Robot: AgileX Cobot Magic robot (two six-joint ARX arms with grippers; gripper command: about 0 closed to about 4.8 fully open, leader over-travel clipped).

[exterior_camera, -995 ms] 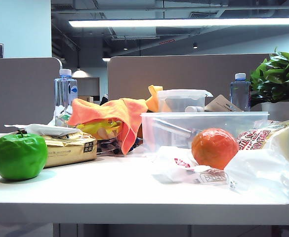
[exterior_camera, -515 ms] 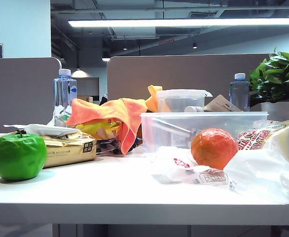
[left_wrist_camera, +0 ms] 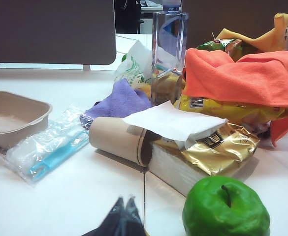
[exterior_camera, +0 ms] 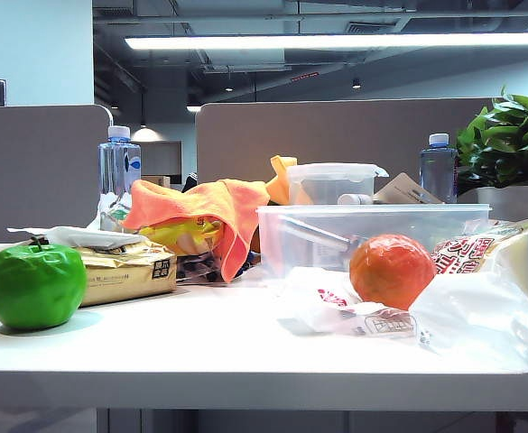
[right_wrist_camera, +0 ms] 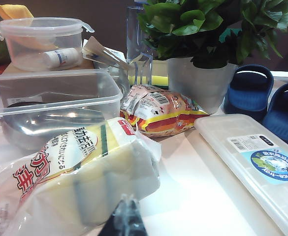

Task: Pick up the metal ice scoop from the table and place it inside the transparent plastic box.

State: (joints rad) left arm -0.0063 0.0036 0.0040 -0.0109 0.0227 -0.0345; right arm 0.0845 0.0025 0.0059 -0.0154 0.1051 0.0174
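Note:
The transparent plastic box (exterior_camera: 372, 216) stands on the table (exterior_camera: 200, 343) right of centre. Through its clear wall I see the metal ice scoop (exterior_camera: 316, 236), its tubular handle slanting inside. In the right wrist view the box (right_wrist_camera: 50, 93) shows the scoop's shiny pan (right_wrist_camera: 45, 125) lying in it. My right gripper (right_wrist_camera: 128, 201) is shut and empty, low over the table beside a wrapped sponge pack (right_wrist_camera: 80, 177). My left gripper (left_wrist_camera: 125, 201) is nearly shut, close to a green apple (left_wrist_camera: 226, 211). Neither gripper shows in the exterior view.
An orange (exterior_camera: 392, 270) and crumpled plastic bags (exterior_camera: 480, 316) lie in front of the box. An orange cloth (exterior_camera: 209, 207), a water bottle (exterior_camera: 119, 171) and a gold packet (exterior_camera: 128, 271) crowd the left. A smaller lidded tub (exterior_camera: 331, 183) and a plant (exterior_camera: 507, 135) stand behind.

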